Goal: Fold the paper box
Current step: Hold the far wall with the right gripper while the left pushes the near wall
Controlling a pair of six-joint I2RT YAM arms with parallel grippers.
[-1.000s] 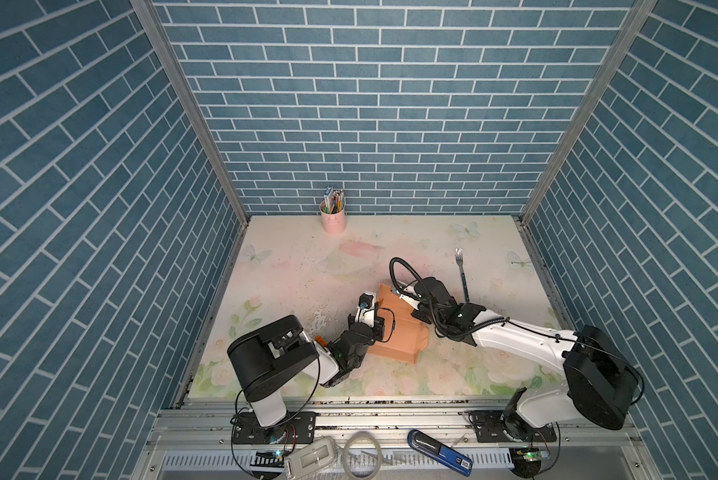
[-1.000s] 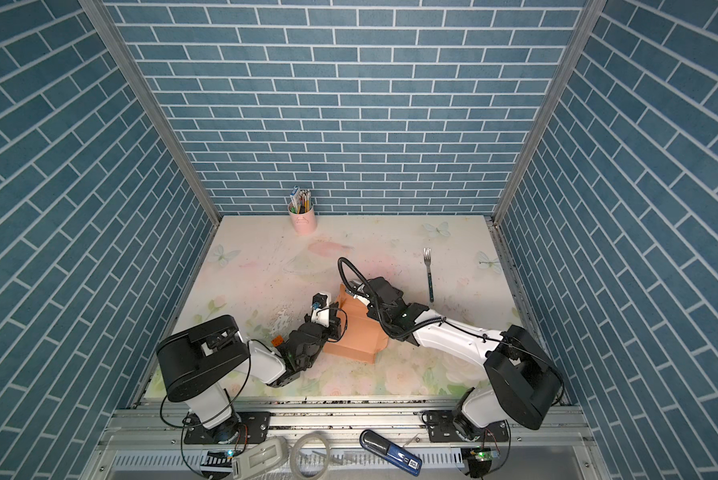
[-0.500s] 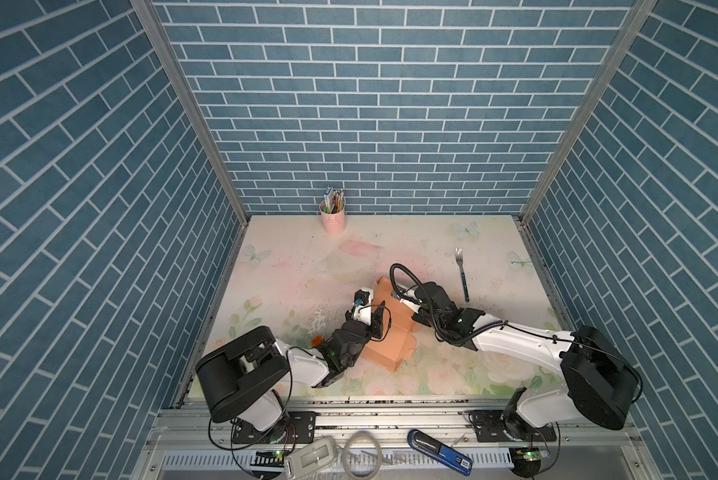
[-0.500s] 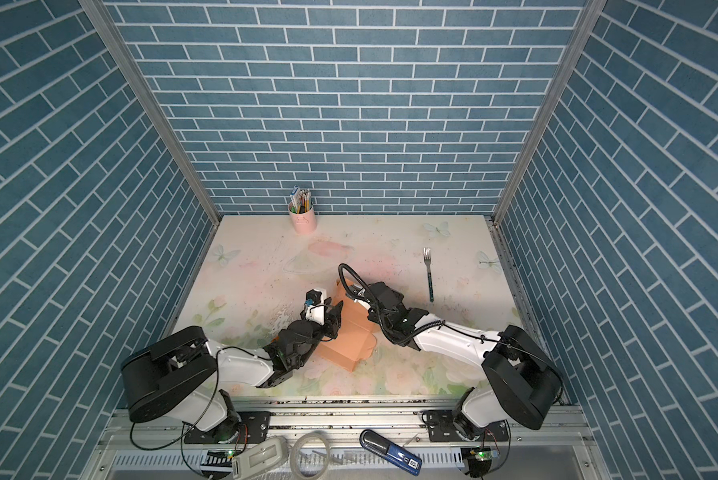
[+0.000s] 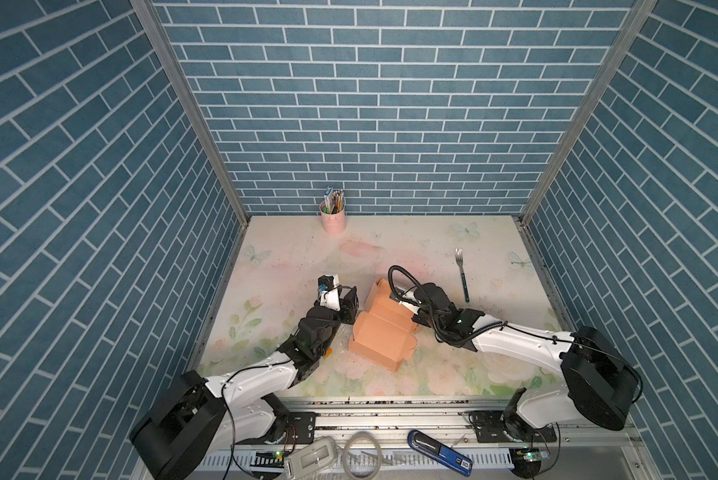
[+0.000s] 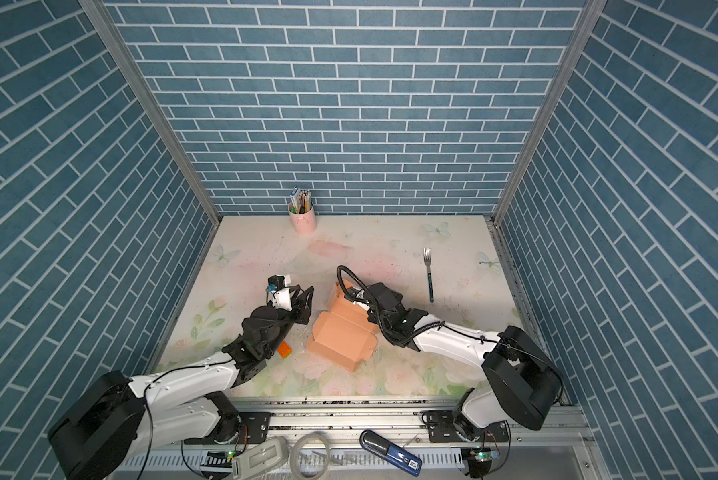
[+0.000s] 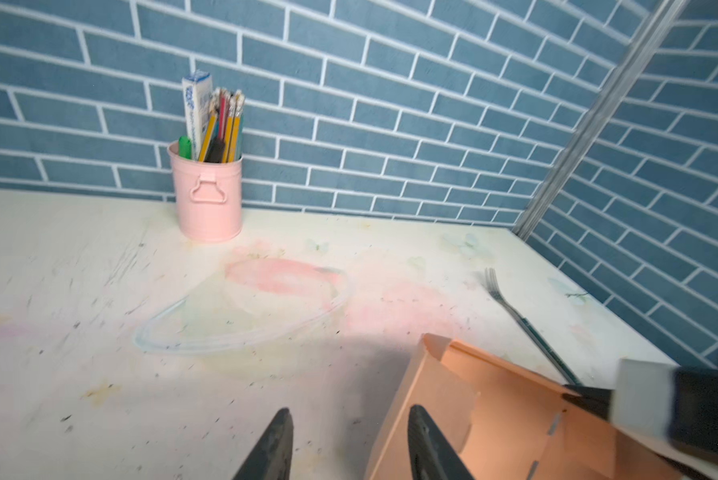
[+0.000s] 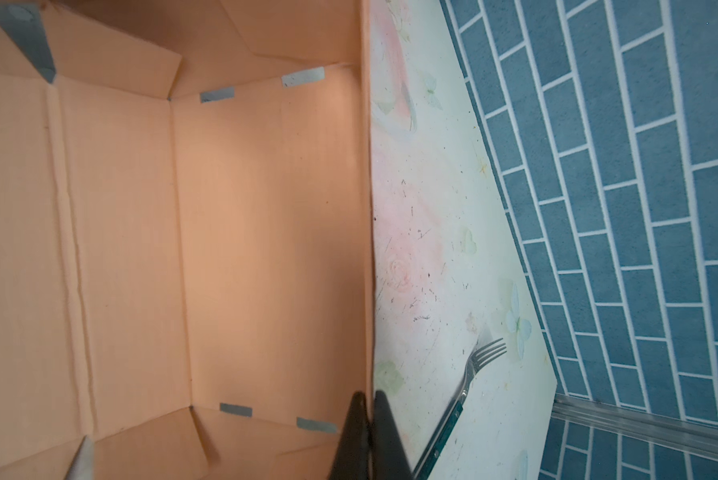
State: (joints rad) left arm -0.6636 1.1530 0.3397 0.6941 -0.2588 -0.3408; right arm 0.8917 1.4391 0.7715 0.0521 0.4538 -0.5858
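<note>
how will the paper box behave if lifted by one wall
Probably floppy: the paper box is thin creased sheet with flaps half open, so it may sag. Likely light too; hanging from the wall pinched by the right fingers, it could swing or bend there.

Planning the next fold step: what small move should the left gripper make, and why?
Probably ease the left gripper onto the nearest wall of the box and close: its jaws stand open and empty beside it, while the right gripper pinches another edge.

Blue brick walls (image 5: 390, 104) on three sides; pale floral tabletop (image 5: 291, 266) — scuffed, evenly lit
</note>
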